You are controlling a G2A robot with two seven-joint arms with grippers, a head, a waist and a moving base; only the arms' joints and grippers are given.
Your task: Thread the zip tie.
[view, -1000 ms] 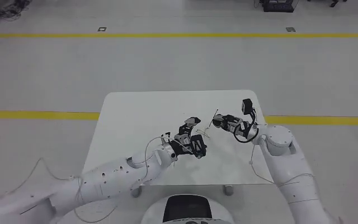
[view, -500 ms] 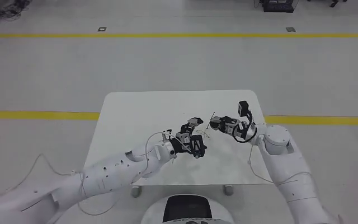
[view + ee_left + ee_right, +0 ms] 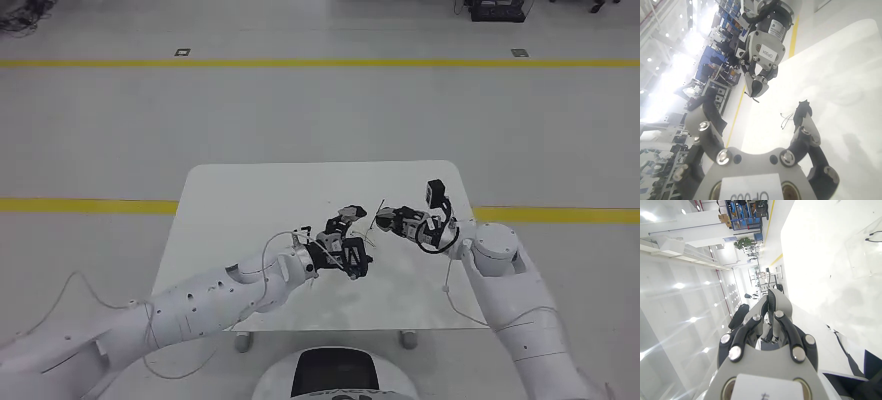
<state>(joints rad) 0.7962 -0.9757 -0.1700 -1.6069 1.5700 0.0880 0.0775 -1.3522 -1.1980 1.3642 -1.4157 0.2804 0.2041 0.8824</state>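
Observation:
My right gripper (image 3: 385, 219) hovers over the right-centre of the white table (image 3: 240, 200), shut on a thin black zip tie (image 3: 380, 209) that sticks out past its fingertips. In the left wrist view the same right gripper (image 3: 756, 92) points down with the zip tie (image 3: 753, 98) poking from its closed tips. My left gripper (image 3: 750, 107) is open and empty, just short of the right one; in the top view the left gripper (image 3: 348, 242) sits to the lower left of it. The right wrist view shows its fingers (image 3: 772, 302) pressed together.
A few loose thin ties (image 3: 786, 120) lie on the table below the two grippers. A clear sheet (image 3: 863, 255) with these black ties (image 3: 871, 237) lies on the table. The table edge (image 3: 440, 165) is near the right arm.
The right gripper has shifted a little toward the left gripper with the zip tie in it. The left gripper has edged up toward it, still open.

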